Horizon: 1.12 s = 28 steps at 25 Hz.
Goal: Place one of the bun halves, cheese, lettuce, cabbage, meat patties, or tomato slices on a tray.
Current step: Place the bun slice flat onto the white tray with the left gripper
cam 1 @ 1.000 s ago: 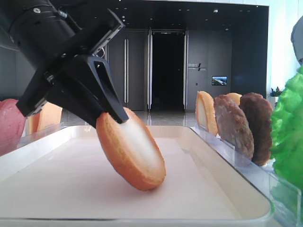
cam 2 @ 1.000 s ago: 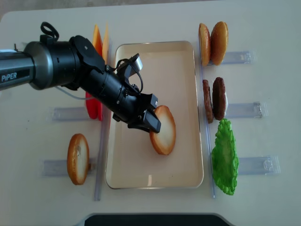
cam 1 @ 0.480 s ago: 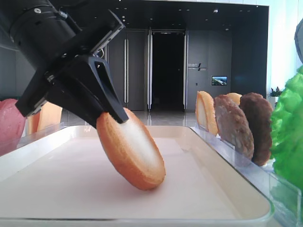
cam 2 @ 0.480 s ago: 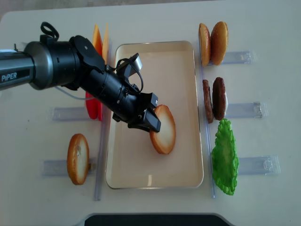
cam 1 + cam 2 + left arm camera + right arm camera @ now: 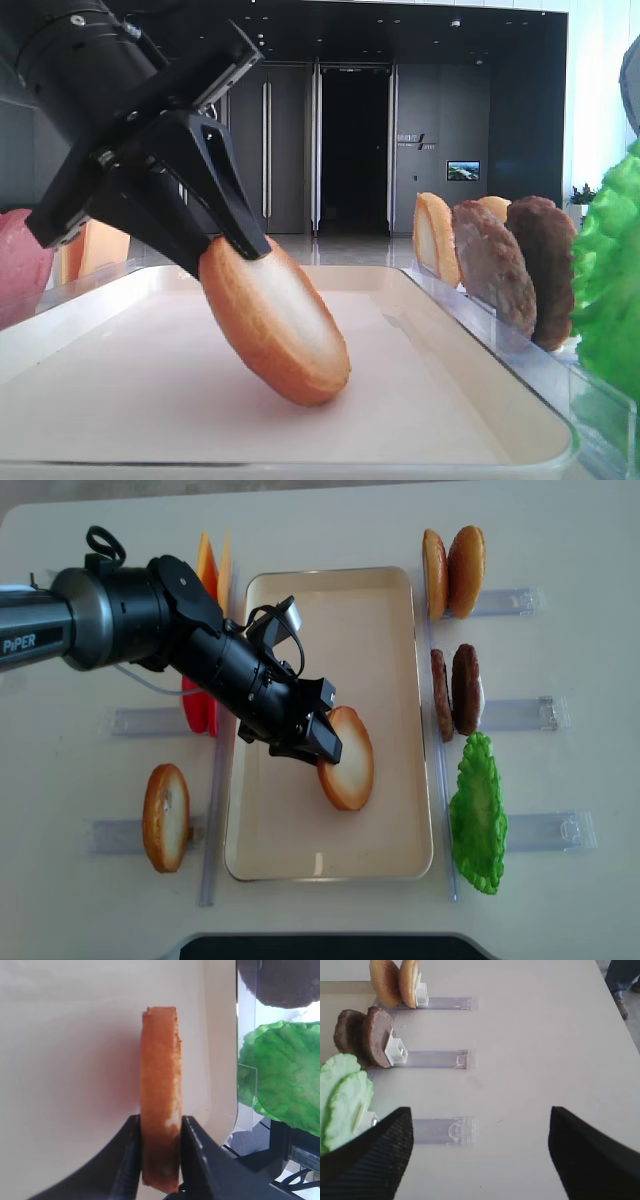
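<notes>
Squarely over the middle of the tray, the left hand (image 5: 318, 742) grips a bun half (image 5: 346, 757), its two black fingers (image 5: 131, 1152) pressed against the crust face and the pale cut face. The wrist view shows the bun edge-on between them with no gap on either side. From the low side view the bun leans steeply, its lower edge touching the floor of the tray (image 5: 150, 400) and its white face turned up and to the right.

In the overhead view the cream tray lies lengthwise at the centre of the bench (image 5: 560, 540), with the bun just below centre, toward 5 o'clock. At 9 o'clock of the tray a red tomato slice (image 5: 198, 708) stands on edge, and orange cheese slices (image 5: 208, 565) stand at 11 o'clock. Another bun half (image 5: 165, 817) stands in a clear rack at 8 o'clock. On the far side, two more bun halves (image 5: 455, 572) stand at 1 o'clock, two meat patties (image 5: 456, 691) at 3 o'clock and green lettuce (image 5: 478, 815) at 4 o'clock, each against its own clear rack.

The right hand (image 5: 480, 1155) hovers above bare bench beside those racks, fingers spread wide with nothing between them.
</notes>
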{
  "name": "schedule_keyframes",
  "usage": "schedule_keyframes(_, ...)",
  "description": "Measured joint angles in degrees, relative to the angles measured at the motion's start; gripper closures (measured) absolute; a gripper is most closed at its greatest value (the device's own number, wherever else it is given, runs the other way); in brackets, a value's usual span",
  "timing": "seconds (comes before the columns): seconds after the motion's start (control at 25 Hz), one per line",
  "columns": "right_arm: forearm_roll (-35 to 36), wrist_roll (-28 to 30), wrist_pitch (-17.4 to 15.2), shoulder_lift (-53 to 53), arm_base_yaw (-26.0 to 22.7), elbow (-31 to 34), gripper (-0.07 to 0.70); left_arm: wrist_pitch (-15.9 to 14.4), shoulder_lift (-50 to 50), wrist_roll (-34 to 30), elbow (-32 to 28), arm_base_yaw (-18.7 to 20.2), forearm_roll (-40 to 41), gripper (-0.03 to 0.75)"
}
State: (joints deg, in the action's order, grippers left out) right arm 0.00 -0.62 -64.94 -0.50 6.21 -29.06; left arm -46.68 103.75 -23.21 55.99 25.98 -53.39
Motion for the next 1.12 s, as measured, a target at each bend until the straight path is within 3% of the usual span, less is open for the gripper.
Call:
schedule_keyframes(0.48, 0.0, 0.0, 0.0, 0.0, 0.0, 0.0, 0.1, -0.4, 0.0, 6.1, 0.0, 0.0, 2.5, 0.246)
schedule_keyframes(0.76, 0.0, 0.0, 0.0, 0.0, 0.0, 0.0, 0.1, -2.3, 0.0, 13.2, 0.0, 0.0, 8.8, 0.221)
schedule_keyframes(1.12, 0.0, 0.0, 0.0, 0.0, 0.0, 0.0, 0.1, -2.1, 0.0, 15.9, 0.0, 0.0, 9.5, 0.218)
